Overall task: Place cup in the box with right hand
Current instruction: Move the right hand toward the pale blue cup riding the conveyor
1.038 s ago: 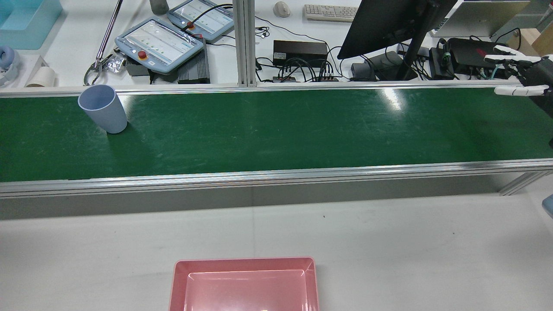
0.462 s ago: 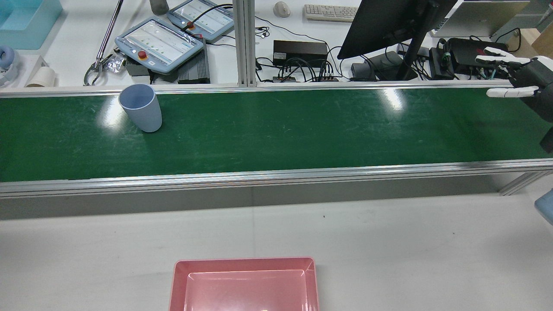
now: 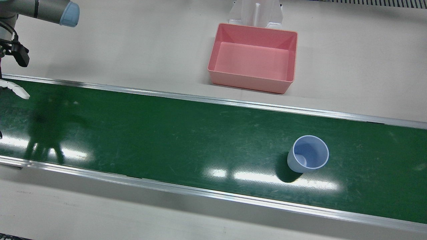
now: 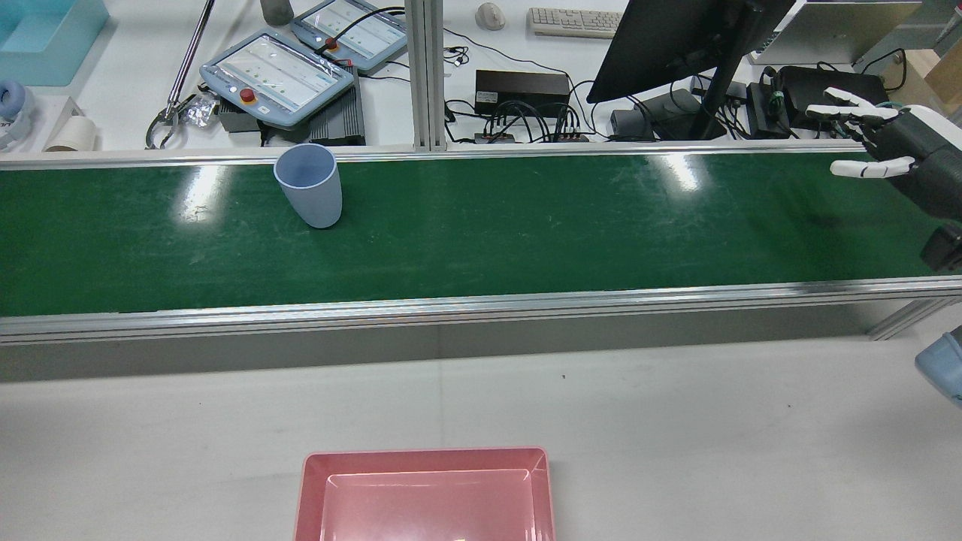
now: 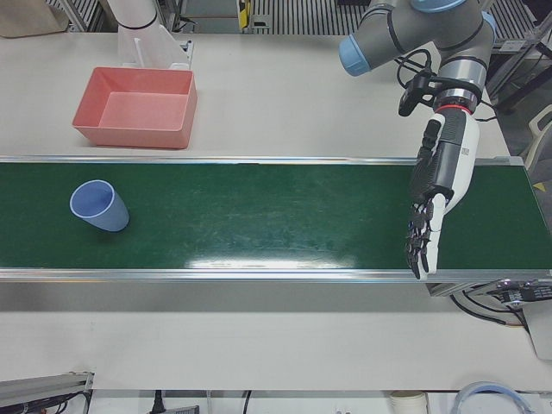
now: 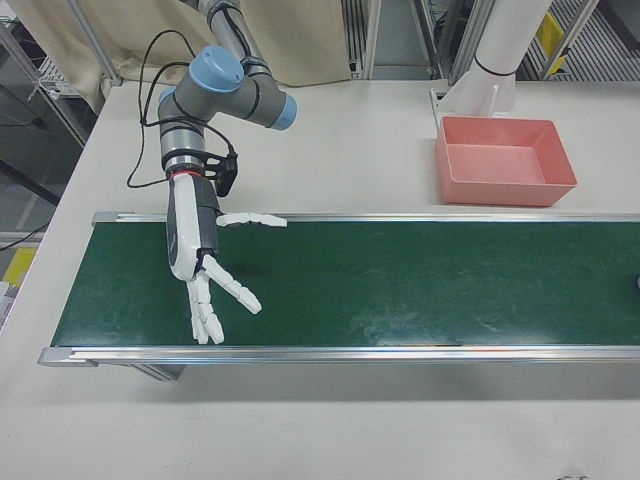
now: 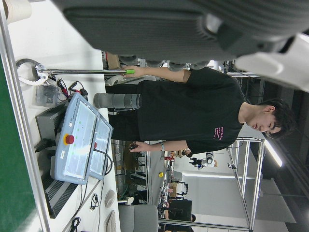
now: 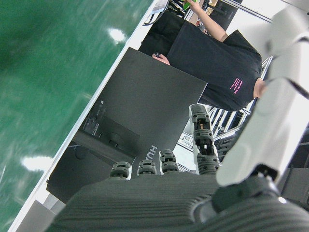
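A pale blue cup (image 4: pixel 308 184) stands upright and empty on the green conveyor belt (image 4: pixel 526 225), near its far edge; it also shows in the front view as the cup (image 3: pixel 308 153) and in the left-front view as the cup (image 5: pixel 99 205). The pink box (image 4: pixel 425 462) sits empty on the white table beside the belt, box (image 3: pixel 252 81). My right hand (image 4: pixel 879 143) hovers open over the belt's right end, far from the cup, with its fingers spread, right hand (image 6: pixel 205 270). My left hand (image 5: pixel 435 194) hangs open over the belt's other end, holding nothing.
Beyond the belt's far rail lie two teach pendants (image 4: pixel 278 75), a monitor (image 4: pixel 676 37), cables and a keyboard. A person in a black shirt (image 7: pixel 193 111) stands there holding a rod. Aluminium rails (image 4: pixel 481 304) border the belt.
The cup has travelled along the belt to the right in the rear view, toward my right hand. My right hand has shifted a little inward over the belt.
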### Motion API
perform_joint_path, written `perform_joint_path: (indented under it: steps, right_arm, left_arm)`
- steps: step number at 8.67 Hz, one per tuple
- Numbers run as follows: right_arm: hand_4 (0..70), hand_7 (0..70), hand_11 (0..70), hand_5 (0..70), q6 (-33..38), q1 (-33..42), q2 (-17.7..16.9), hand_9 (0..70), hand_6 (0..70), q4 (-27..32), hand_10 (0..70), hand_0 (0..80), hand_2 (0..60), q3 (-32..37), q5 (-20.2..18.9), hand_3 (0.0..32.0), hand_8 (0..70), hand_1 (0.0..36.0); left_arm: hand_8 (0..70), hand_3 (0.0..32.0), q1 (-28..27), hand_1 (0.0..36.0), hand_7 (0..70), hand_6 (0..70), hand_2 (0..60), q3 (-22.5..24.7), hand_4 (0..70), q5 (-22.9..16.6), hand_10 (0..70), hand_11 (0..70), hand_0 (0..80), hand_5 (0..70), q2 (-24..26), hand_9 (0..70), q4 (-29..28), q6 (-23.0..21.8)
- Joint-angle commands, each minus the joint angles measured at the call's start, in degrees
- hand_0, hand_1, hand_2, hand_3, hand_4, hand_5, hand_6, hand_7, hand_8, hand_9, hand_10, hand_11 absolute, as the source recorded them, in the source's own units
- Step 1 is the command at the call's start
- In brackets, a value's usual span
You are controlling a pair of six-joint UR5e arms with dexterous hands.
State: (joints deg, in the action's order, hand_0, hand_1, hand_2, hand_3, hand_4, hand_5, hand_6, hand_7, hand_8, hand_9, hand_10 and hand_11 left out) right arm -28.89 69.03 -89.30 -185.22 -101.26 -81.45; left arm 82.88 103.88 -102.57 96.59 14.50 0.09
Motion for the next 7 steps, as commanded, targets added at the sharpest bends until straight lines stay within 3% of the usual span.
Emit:
perform_joint_path:
  steps: [1, 2, 3, 4, 5, 7]
  right_arm:
    - [14.6, 13.5, 5.6, 4.4, -0.7, -0.4, 0.0, 5.2, 3.5, -0.1, 2.8, 48.8, 8.2, 0.1, 0.1, 0.4, 1.2, 12.8]
    - [12.0, 13.9, 5.5, 4.5, -0.8, -0.7, 0.0, 5.1, 3.5, -0.1, 2.7, 48.1, 16.7, 0.2, 0.1, 1.0, 1.0, 15.2]
    - [15.6, 14.3, 5.5, 4.6, -0.7, -0.8, 0.0, 5.3, 3.6, -0.1, 2.7, 49.6, 6.6, 0.3, 0.1, 1.2, 1.2, 13.1]
    - [15.8, 14.4, 5.6, 4.7, -0.7, -0.8, 0.0, 5.5, 3.6, -0.1, 2.7, 49.8, 6.5, 0.3, 0.1, 0.8, 1.3, 13.3]
    - [14.6, 14.5, 5.6, 4.7, -0.8, -0.9, 0.8, 5.3, 3.7, -0.1, 2.7, 49.3, 10.2, 0.3, 0.0, 0.8, 1.2, 14.3]
    - [9.5, 14.5, 5.5, 4.8, -1.6, -1.6, 1.6, 5.2, 3.6, -0.1, 2.6, 47.8, 25.3, 0.2, 0.0, 1.4, 1.1, 18.1]
  left_arm:
    - [0.0, 0.0, 0.0, 0.0, 0.0, 0.0, 0.0, 0.0, 0.0, 0.0, 0.0, 0.0, 0.0, 0.0, 0.0, 0.0, 0.0, 0.0]
    - [0.0, 0.0, 0.0, 0.0, 0.0, 0.0, 0.0, 0.0, 0.0, 0.0, 0.0, 0.0, 0.0, 0.0, 0.0, 0.0, 0.0, 0.0]
    - [0.0, 0.0, 0.0, 0.0, 0.0, 0.0, 0.0, 0.0, 0.0, 0.0, 0.0, 0.0, 0.0, 0.0, 0.0, 0.0, 0.0, 0.0]
    - [0.0, 0.0, 0.0, 0.0, 0.0, 0.0, 0.0, 0.0, 0.0, -0.1, 0.0, 0.0, 0.0, 0.0, 0.0, 0.0, 0.0, 0.0]
    - [0.0, 0.0, 0.0, 0.0, 0.0, 0.0, 0.0, 0.0, 0.0, -0.1, 0.0, 0.0, 0.0, 0.0, 0.0, 0.0, 0.0, 0.0]
    - [0.0, 0.0, 0.0, 0.0, 0.0, 0.0, 0.0, 0.0, 0.0, -0.1, 0.0, 0.0, 0.0, 0.0, 0.0, 0.0, 0.0, 0.0]
